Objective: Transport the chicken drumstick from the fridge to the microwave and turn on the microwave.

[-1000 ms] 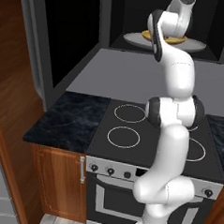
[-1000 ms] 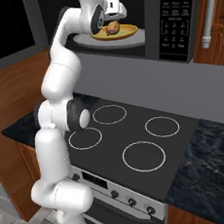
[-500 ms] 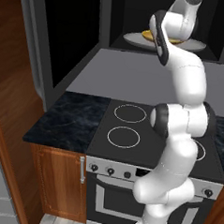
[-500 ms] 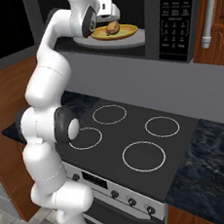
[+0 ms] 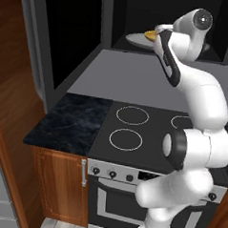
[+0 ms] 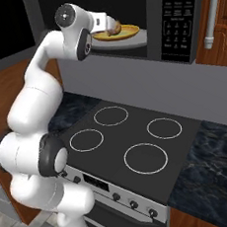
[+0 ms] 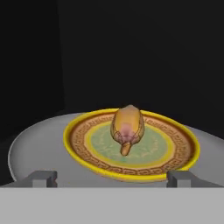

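- The microwave (image 6: 175, 19), upper right in the right base view, stands open; its door could strike the arm when swung.
- The gripper (image 7: 111, 177) shows spread, empty jaws and could nudge the plate (image 7: 183, 153).
- The chicken drumstick (image 7: 127, 126) lies mid-plate, apart from the fingertips (image 7: 43, 178).

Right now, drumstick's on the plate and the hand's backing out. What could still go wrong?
1. The gripper is open but sits level with the yellow plate rim; a careless retreat could snag it and shift the chicken drumstick.
2. The microwave door is open beside the arm, so closing it risks a collision.
3. The plate sits off-centre on the turntable, so it may wobble when spinning.
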Controlling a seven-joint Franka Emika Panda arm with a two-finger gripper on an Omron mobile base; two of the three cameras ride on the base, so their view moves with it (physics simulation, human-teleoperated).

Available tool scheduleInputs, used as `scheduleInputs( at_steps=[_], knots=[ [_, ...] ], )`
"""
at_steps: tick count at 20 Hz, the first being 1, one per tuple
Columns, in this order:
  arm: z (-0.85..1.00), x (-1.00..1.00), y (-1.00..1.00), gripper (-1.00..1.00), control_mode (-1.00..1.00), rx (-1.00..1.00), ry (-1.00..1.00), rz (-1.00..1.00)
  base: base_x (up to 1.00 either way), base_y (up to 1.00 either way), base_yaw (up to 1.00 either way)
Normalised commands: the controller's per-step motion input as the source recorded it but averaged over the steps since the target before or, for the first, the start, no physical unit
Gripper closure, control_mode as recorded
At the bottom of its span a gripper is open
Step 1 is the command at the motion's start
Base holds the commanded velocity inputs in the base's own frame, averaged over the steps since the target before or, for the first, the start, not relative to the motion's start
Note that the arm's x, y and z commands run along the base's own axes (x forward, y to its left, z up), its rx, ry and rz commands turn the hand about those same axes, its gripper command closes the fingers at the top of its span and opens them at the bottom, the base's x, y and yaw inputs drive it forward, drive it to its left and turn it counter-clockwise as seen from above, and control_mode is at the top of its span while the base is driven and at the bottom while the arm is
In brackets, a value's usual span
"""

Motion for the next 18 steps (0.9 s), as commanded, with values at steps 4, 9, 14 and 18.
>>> scheduleInputs(
  at_steps=[4,9,14,18],
  knots=[
    [0.0,-0.84,0.0,-1.0,-1.0,0.0,-0.18,0.0,0.0,0.0,0.0],
    [0.12,-0.94,0.09,-1.0,-1.0,-0.01,-0.14,0.0,0.0,0.0,0.0],
    [0.24,-0.88,0.14,-1.0,-1.0,-0.01,-0.09,0.0,0.0,0.0,0.0],
    [0.19,-0.79,0.23,-1.0,-1.0,-0.01,-0.03,0.0,0.0,0.0,0.0]
  ],
)
